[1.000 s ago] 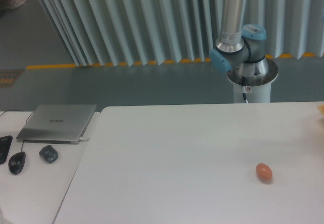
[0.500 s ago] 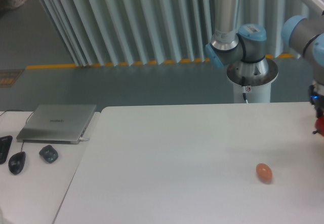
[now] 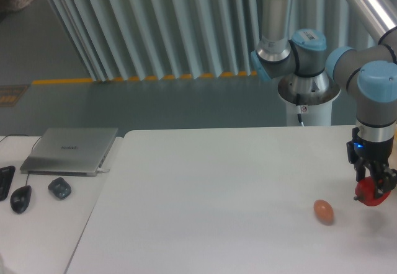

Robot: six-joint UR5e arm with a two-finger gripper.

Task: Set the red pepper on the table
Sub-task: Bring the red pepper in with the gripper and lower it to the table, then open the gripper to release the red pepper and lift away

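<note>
1. Red and glossy, the red pepper point(image 3: 371, 193) sits clamped in the gripper point(image 3: 373, 186) at the right edge of the camera view, dark jaws closed onto its sides, only partly seen behind them.
2. Held over the white table point(image 3: 217, 199), near its right side; it is well clear of the tabletop, and a faint shadow lies just below and to the right.
3. Points straight down from a grey and light-blue arm point(image 3: 372, 82), with a small blue light glowing on the wrist above the jaws.
4. Just left of the pepper and apart from it, an orange-brown egg-shaped object point(image 3: 323, 211) lying on the table.
5. Behind the table, the arm's round pedestal base point(image 3: 308, 100) standing in front of pale pleated curtains point(image 3: 155, 26), with a yellow floor line along their foot.
6. Far left, on a separate narrower white table: a closed silver laptop point(image 3: 69, 150), a small grey mouse point(image 3: 59, 188), a black mouse point(image 3: 21, 198), and a dark item cut off at the frame edge.
</note>
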